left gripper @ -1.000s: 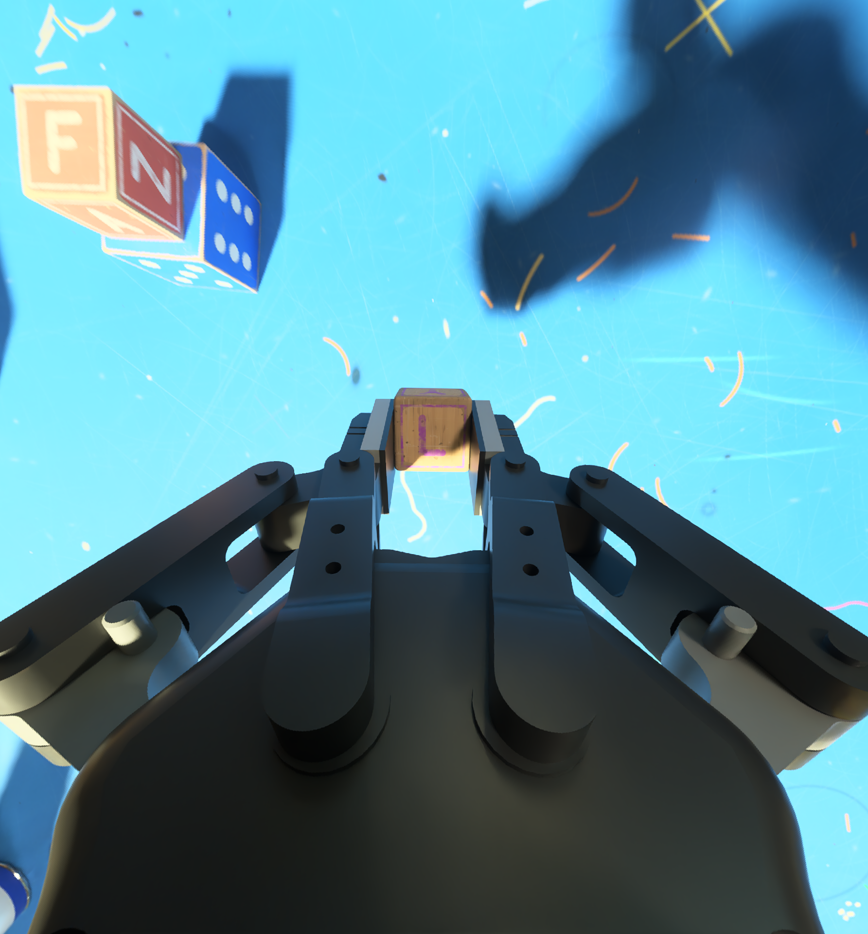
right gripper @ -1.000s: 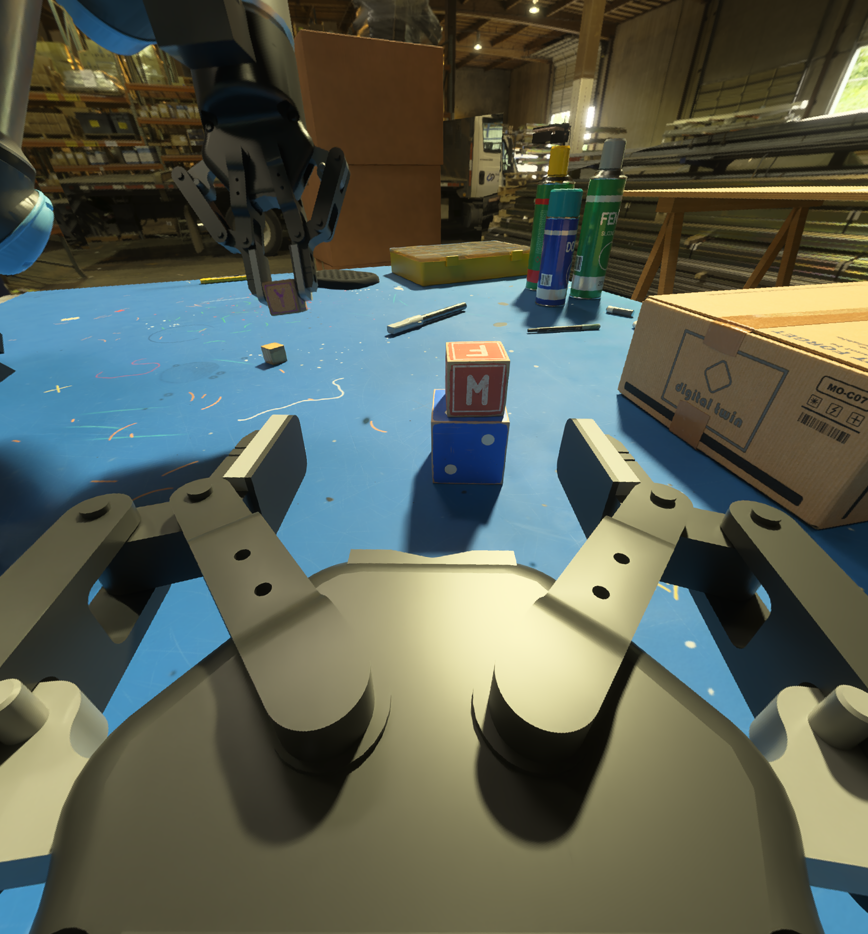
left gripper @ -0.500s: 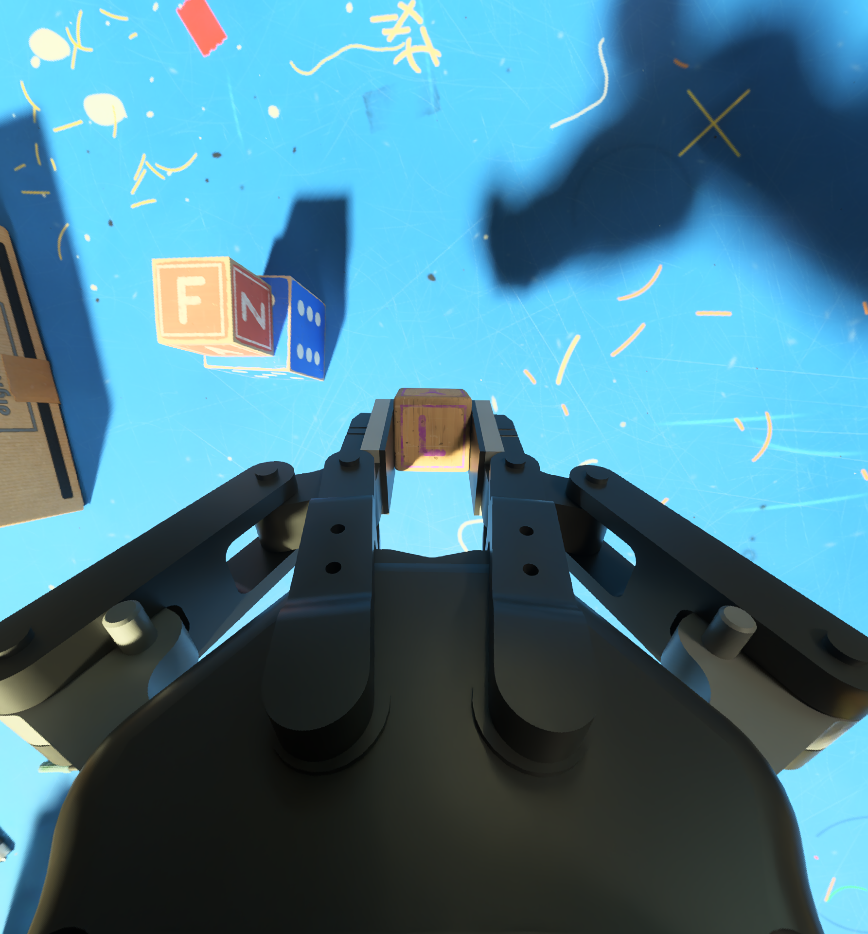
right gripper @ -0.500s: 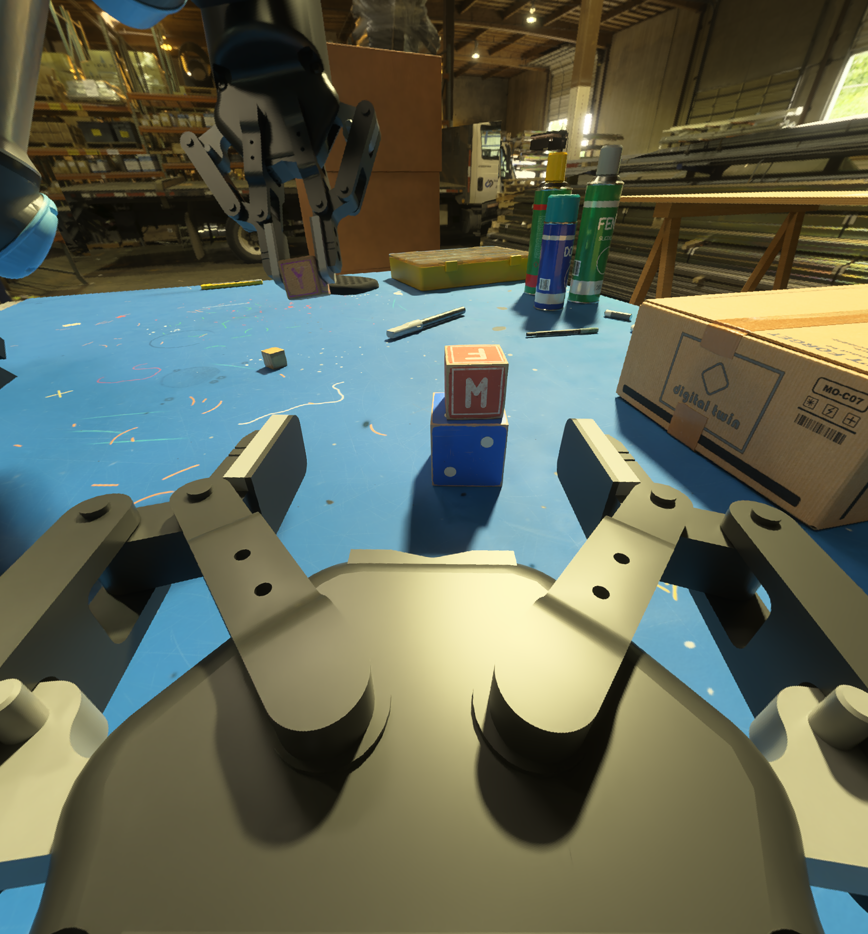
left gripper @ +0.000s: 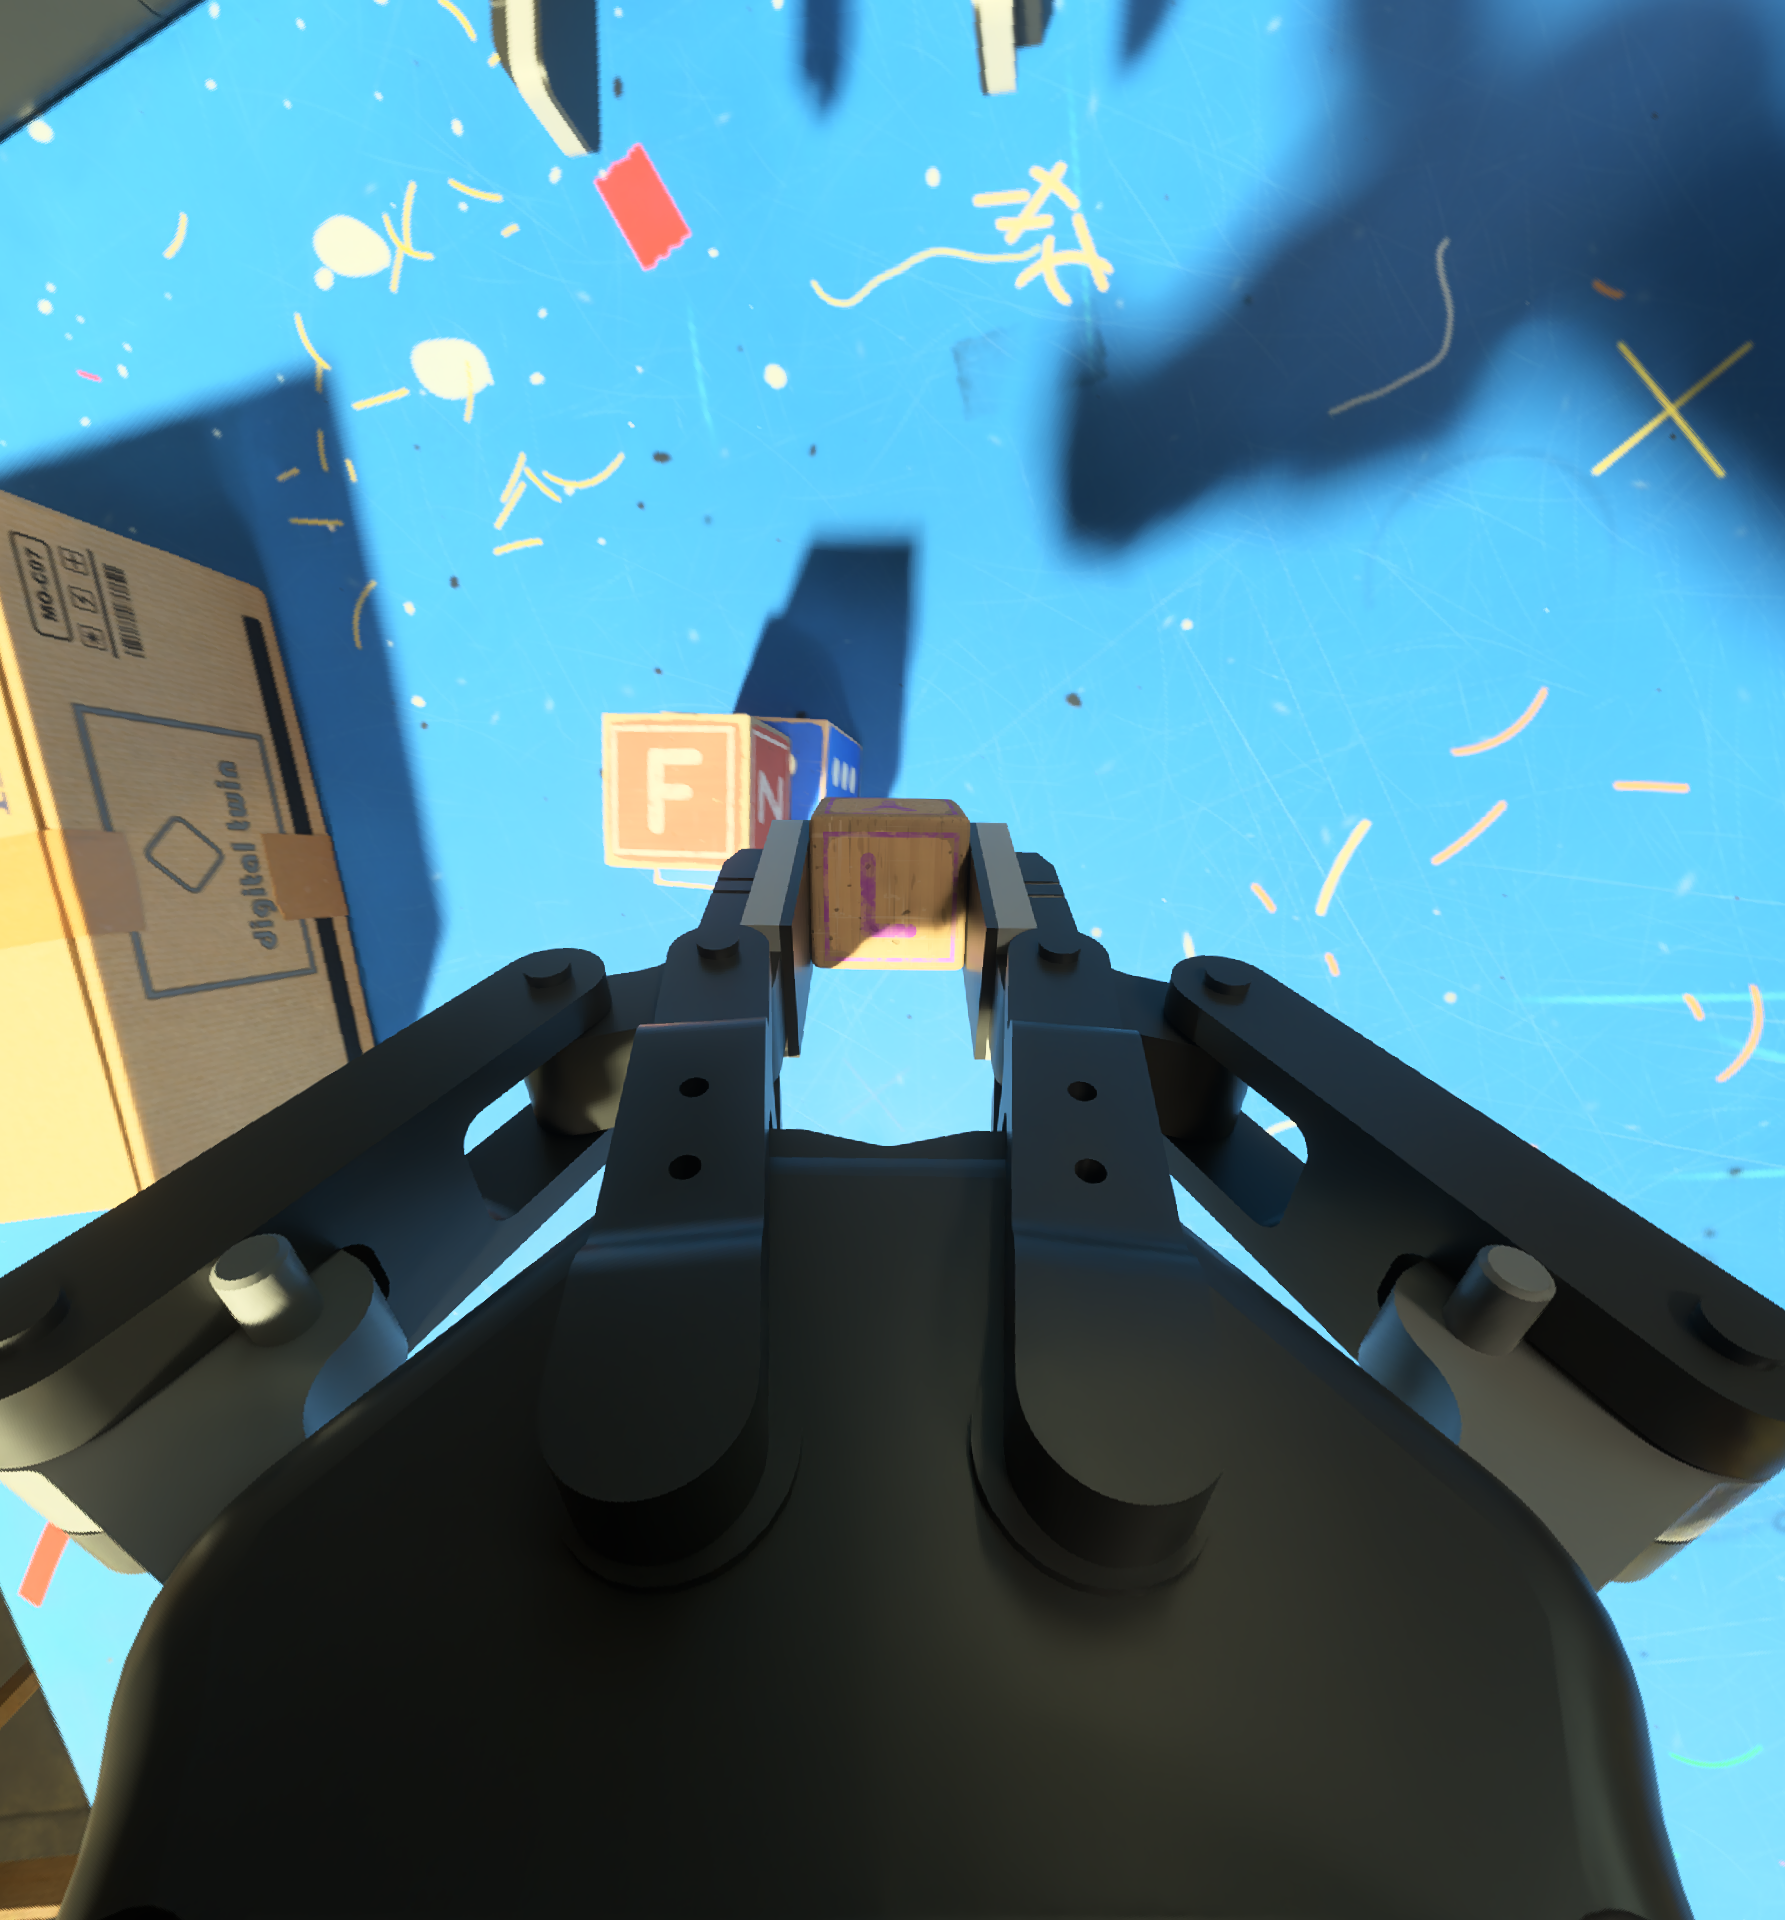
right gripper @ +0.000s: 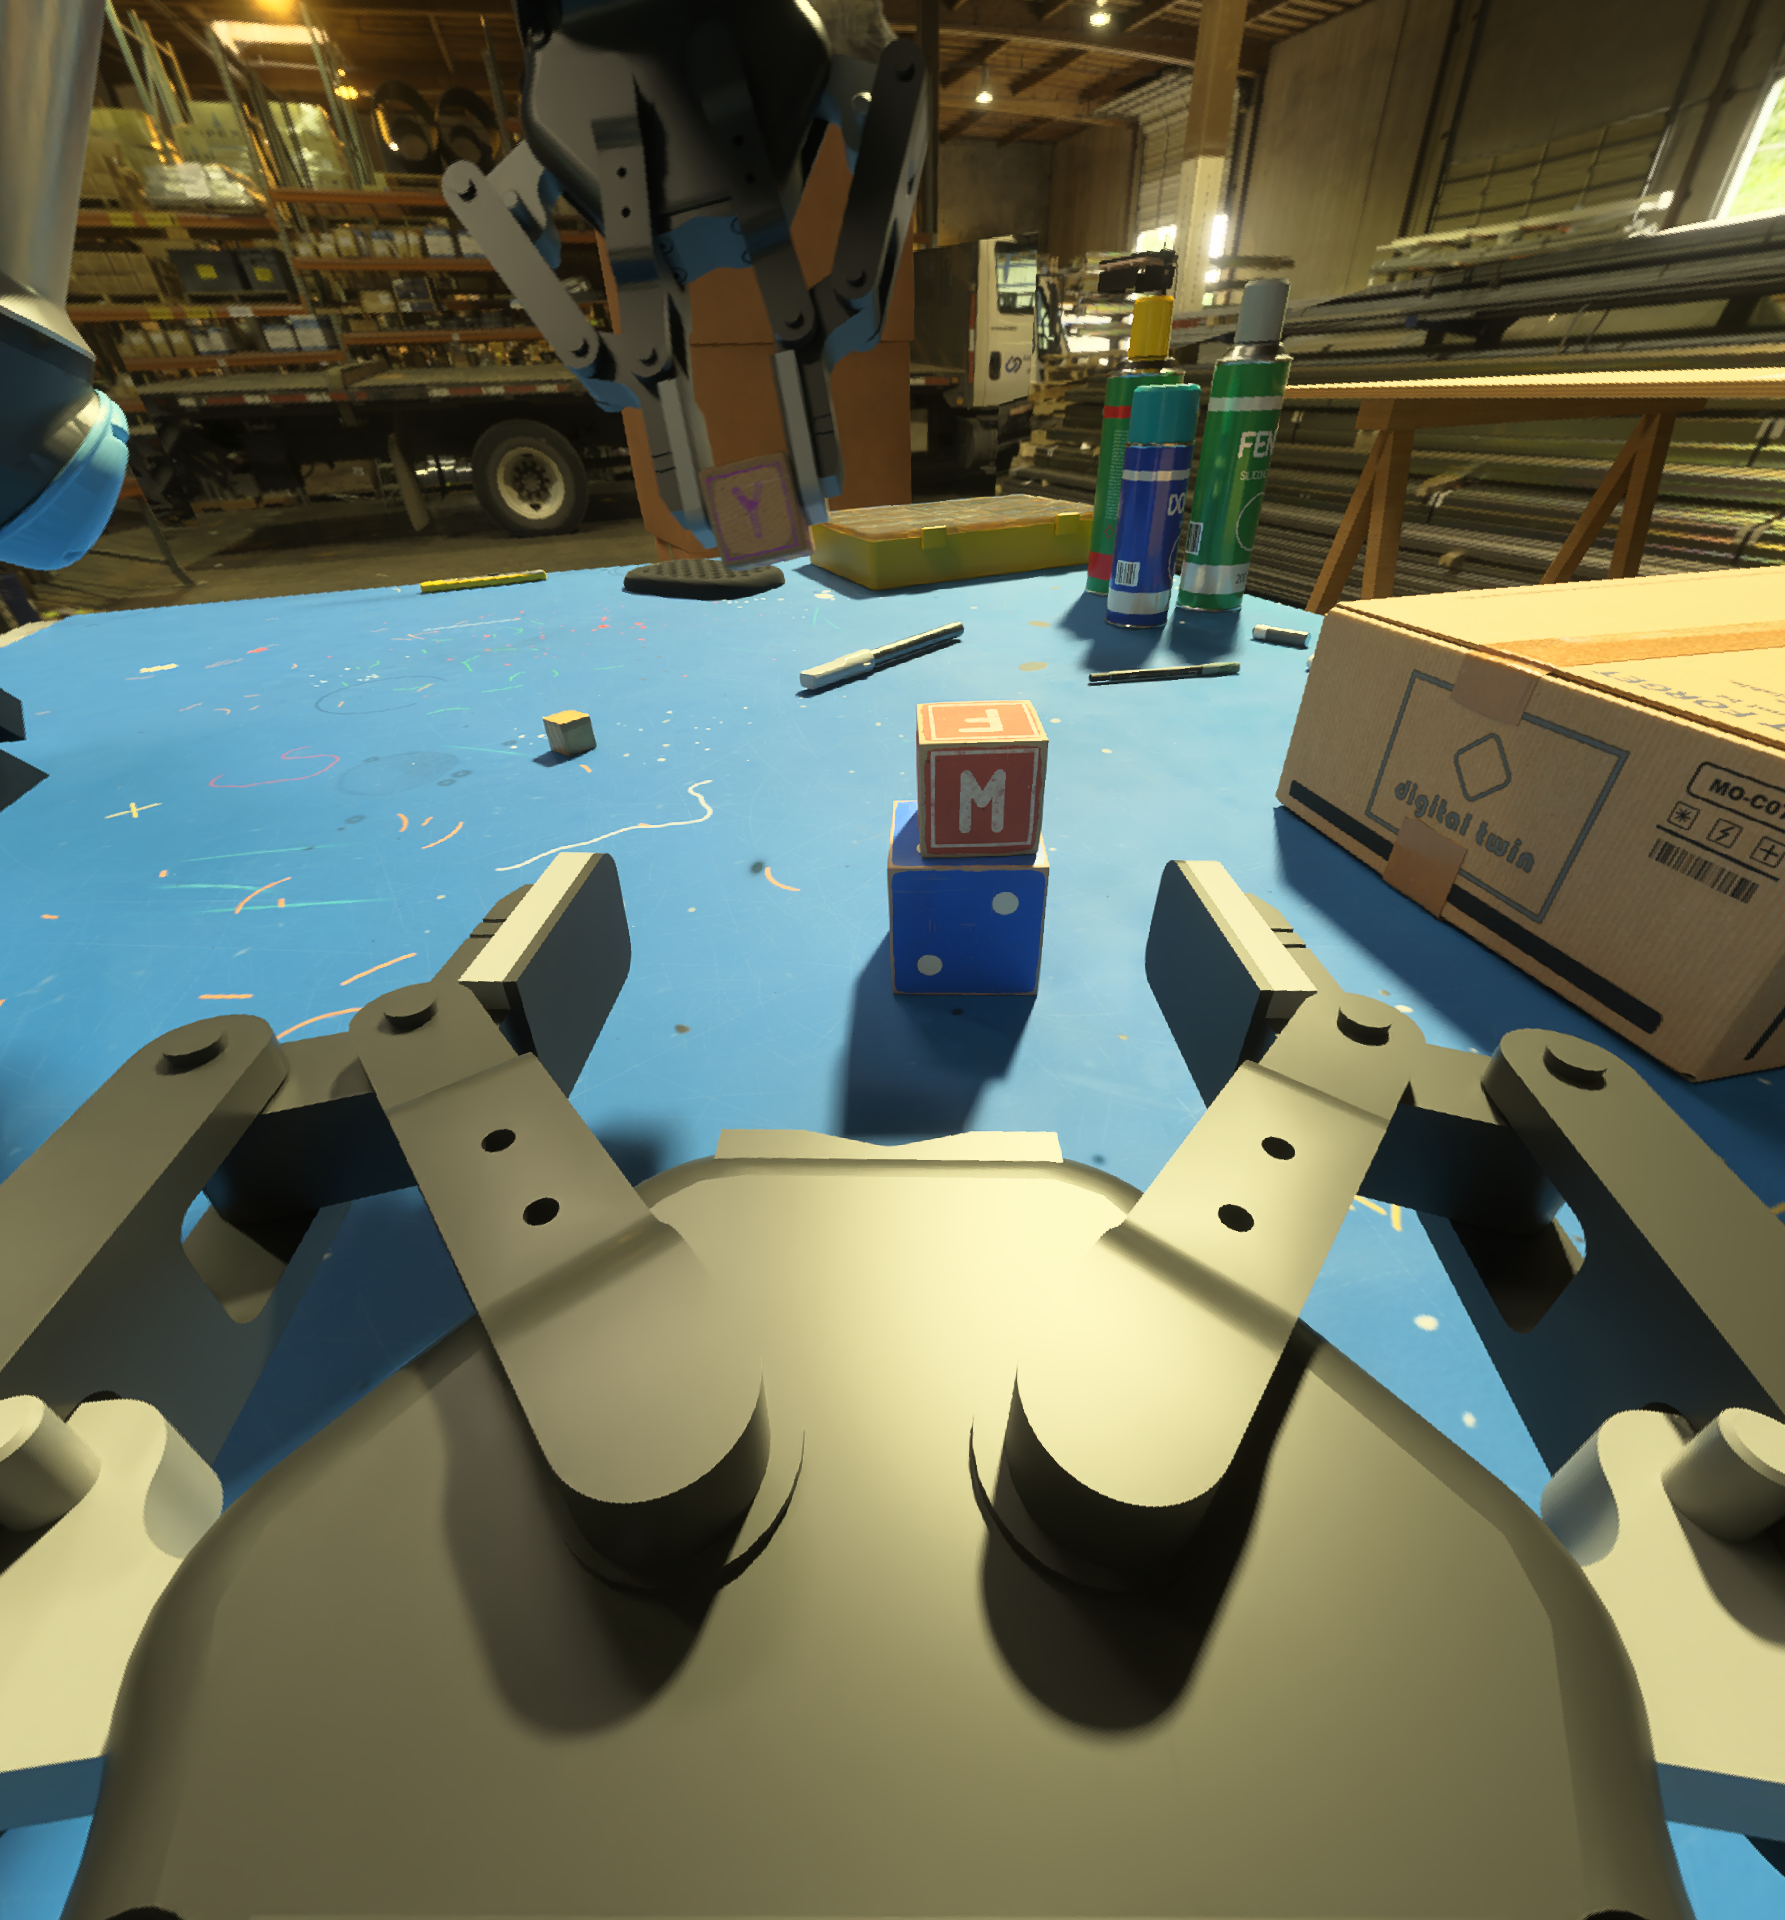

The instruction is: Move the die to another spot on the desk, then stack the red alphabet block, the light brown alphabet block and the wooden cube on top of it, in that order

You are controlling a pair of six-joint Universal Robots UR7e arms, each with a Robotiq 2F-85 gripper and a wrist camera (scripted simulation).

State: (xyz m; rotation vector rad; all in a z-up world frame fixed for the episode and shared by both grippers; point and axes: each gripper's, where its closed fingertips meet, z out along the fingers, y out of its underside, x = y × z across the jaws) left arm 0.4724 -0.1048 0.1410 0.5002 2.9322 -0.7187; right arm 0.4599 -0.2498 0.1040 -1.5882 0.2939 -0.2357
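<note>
The blue die [right gripper: 966, 930] stands on the blue desk with the red alphabet block [right gripper: 981, 784] stacked on it. In the left wrist view the red block [left gripper: 675, 790] and a sliver of the die [left gripper: 834, 764] sit just beyond my fingertips, a little left. My left gripper [left gripper: 888, 883] is shut on the light brown alphabet block [left gripper: 888, 881] and holds it in the air. The right wrist view shows it high up behind the stack, holding the block [right gripper: 753, 509]. The small wooden cube [right gripper: 569, 731] lies on the desk to the left. My right gripper [right gripper: 888, 935] is open and empty, just in front of the stack.
A large cardboard box [right gripper: 1594, 790] [left gripper: 88, 831] stands right of the stack. Spray cans [right gripper: 1189, 488], a yellow case [right gripper: 950, 535], a black pad [right gripper: 701, 577] and pens [right gripper: 877, 655] lie at the back. A red tag [left gripper: 642, 206] lies on the desk.
My left gripper has carried the light brown block upward and toward the stack, which now sits close beyond its fingertips. The right gripper has not moved.
</note>
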